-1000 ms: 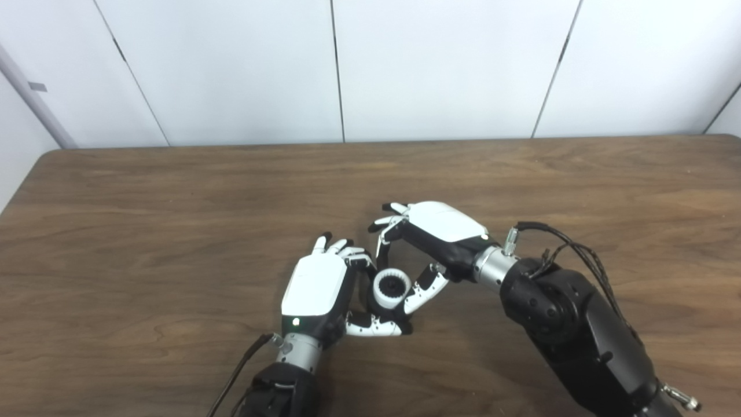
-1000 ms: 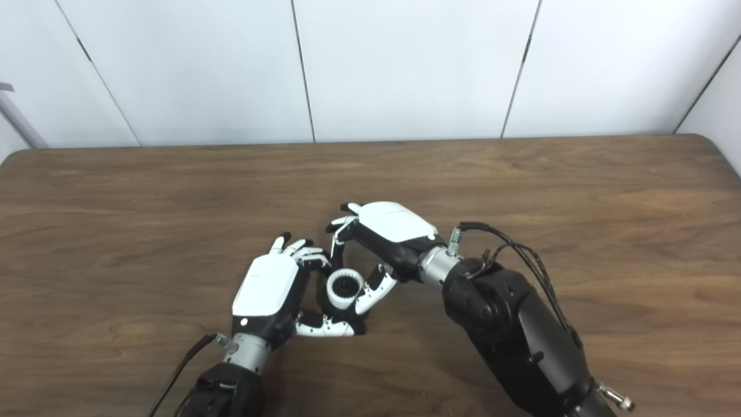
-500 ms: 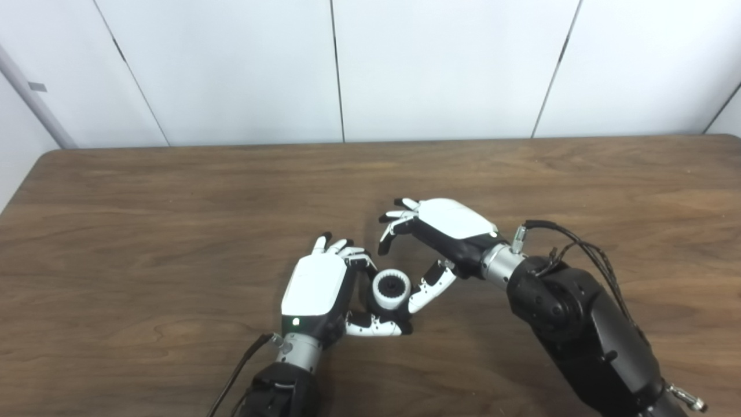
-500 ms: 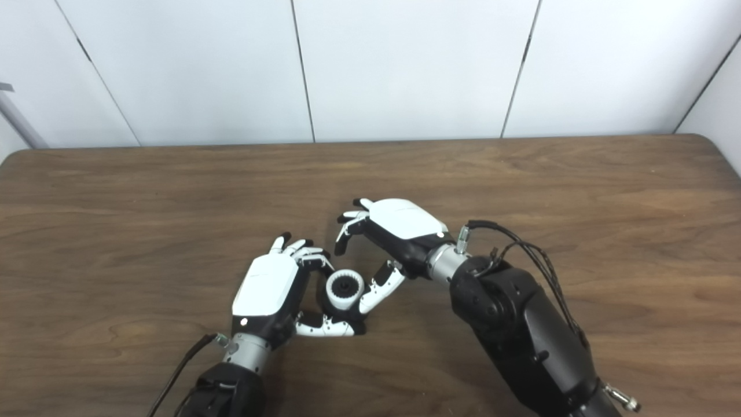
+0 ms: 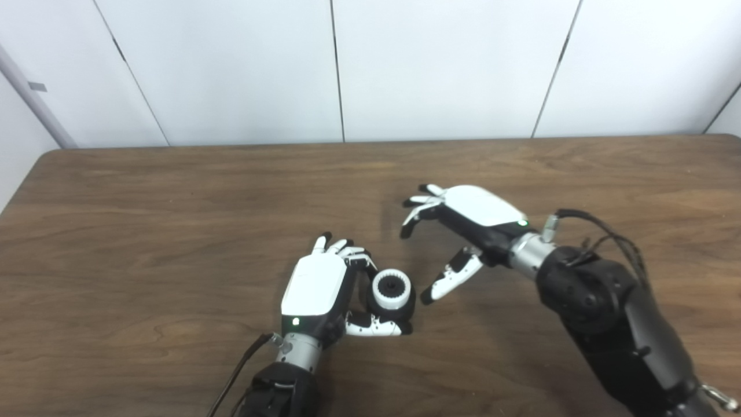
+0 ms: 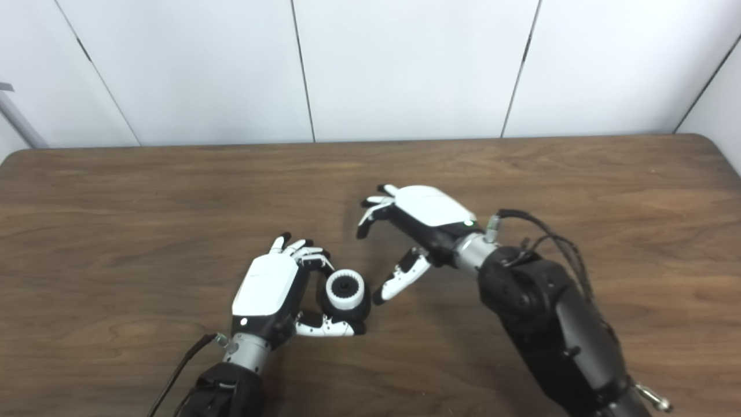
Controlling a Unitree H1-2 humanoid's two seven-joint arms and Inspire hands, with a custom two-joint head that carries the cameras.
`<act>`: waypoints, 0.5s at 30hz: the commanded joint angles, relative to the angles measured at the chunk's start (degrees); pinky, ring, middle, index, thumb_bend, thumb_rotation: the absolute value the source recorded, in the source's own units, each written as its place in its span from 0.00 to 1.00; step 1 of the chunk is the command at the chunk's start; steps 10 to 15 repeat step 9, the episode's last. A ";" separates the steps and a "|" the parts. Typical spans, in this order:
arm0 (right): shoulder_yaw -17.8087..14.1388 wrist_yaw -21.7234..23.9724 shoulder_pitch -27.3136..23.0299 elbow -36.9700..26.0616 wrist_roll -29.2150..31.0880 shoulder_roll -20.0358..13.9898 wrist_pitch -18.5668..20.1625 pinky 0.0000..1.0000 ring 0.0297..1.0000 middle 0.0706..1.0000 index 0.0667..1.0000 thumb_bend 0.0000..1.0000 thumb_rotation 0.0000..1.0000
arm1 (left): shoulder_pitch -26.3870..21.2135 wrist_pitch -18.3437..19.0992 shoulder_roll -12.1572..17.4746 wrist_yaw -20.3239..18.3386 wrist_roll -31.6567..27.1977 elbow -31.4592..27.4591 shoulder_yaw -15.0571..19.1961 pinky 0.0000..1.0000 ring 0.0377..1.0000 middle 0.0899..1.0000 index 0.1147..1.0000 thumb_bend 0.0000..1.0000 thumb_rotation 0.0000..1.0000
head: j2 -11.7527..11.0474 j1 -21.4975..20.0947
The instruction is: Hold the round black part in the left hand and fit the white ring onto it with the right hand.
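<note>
The right hand [image 5: 463, 231] had drawn back open from the white ring [image 5: 391, 288], now seated on the round black part [image 5: 405, 305] gripped low over the surface [image 5: 173, 231] by the left hand [image 5: 317, 289], so fitting looked complete.

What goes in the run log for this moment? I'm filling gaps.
left hand: shut on round black part | white ring: seated on it | right hand: open, apart

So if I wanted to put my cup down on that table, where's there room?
Bare wood runs along the far edge of the table by the wall, and at its left end. It is crowded near the front, where the left hand grips the black part beside the open right hand.
</note>
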 commanded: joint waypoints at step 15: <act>-4.67 1.58 2.12 -4.66 1.29 -4.46 3.23 0.97 1.00 0.93 0.75 1.00 0.30 | -0.47 -0.19 1.20 -1.49 -0.45 -0.77 0.94 1.00 0.89 0.75 0.42 0.52 0.06 | -0.17 -0.42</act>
